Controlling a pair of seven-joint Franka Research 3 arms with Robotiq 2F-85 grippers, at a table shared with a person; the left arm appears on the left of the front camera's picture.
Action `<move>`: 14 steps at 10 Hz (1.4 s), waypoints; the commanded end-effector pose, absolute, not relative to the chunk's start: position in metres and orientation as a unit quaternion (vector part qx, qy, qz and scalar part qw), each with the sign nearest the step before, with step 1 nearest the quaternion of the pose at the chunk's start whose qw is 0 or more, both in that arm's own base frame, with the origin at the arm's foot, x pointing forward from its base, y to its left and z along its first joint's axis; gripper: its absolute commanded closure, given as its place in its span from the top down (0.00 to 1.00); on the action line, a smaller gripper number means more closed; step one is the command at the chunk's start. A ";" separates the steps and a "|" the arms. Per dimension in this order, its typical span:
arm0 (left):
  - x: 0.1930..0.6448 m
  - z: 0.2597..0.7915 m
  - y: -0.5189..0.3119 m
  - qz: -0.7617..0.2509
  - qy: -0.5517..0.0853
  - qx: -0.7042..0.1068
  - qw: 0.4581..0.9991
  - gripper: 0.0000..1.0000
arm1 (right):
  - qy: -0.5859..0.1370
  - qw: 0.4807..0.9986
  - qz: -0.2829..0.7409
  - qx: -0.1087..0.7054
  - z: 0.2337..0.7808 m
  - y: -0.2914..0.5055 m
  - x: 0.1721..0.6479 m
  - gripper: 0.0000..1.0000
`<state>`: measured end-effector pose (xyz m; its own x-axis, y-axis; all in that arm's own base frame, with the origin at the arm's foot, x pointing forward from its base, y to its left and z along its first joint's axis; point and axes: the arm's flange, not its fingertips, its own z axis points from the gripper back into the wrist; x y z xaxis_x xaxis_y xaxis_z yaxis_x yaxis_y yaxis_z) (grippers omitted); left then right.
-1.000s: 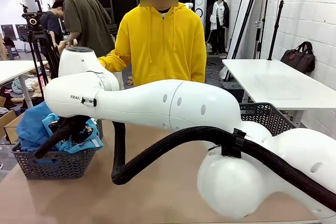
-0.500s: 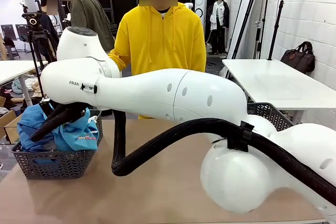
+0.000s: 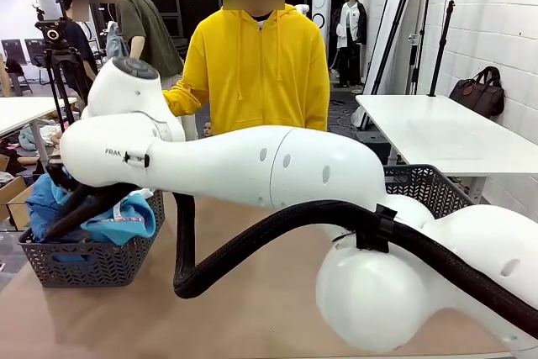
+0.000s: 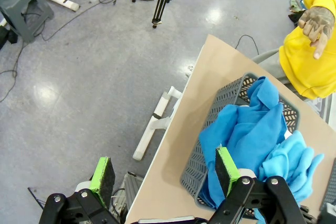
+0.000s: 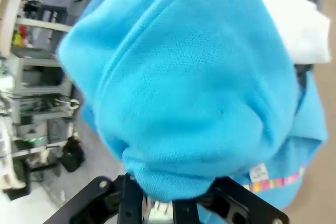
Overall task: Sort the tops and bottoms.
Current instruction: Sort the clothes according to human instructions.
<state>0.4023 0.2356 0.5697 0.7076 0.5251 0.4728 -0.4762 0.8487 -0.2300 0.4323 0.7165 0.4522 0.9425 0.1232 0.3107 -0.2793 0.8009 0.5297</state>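
The right gripper (image 5: 157,203) is clamped on a turquoise garment (image 5: 184,93) that bulges just above its fingers, over the grey mesh basket (image 3: 88,262). A white garment (image 5: 296,30) lies just beyond it. The left gripper (image 4: 165,174) hangs with jaws wide apart and empty; a royal blue garment (image 4: 252,129) fills the basket below its right pad

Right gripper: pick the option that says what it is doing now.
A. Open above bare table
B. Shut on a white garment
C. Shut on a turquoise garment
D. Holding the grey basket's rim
C. In the right wrist view the right gripper has its fingers pinched on the turquoise garment, which bulges up from between them; the white garment lies apart, farther off.
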 end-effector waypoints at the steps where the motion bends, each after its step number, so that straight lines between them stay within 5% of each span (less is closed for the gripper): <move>1: 0.402 0.571 0.237 0.276 -0.271 -0.045 0.921 1.00 | -0.114 0.945 0.109 0.286 0.460 0.769 0.477 0.00; 5: 0.402 0.571 0.237 0.276 -0.271 -0.045 0.921 1.00 | -0.135 0.947 0.108 0.270 0.462 0.770 0.484 0.00; 6: 0.402 0.571 0.237 0.276 -0.271 -0.045 0.921 1.00 | -0.129 0.949 0.112 0.266 0.464 0.771 0.483 0.07; 11: 0.402 0.571 0.237 0.276 -0.271 -0.045 0.921 1.00 | -0.137 0.952 0.113 0.251 0.477 0.764 0.475 0.99; 14: 0.402 0.571 0.237 0.276 -0.271 -0.045 0.921 1.00 | -0.143 0.952 0.130 0.237 0.488 0.753 0.453 1.00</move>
<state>0.4023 0.2356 0.5697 0.7076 0.5252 0.4727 -0.4762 0.8487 -0.2300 0.4319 0.7070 0.4706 0.9366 0.1518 0.3159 -0.2917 0.8372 0.4625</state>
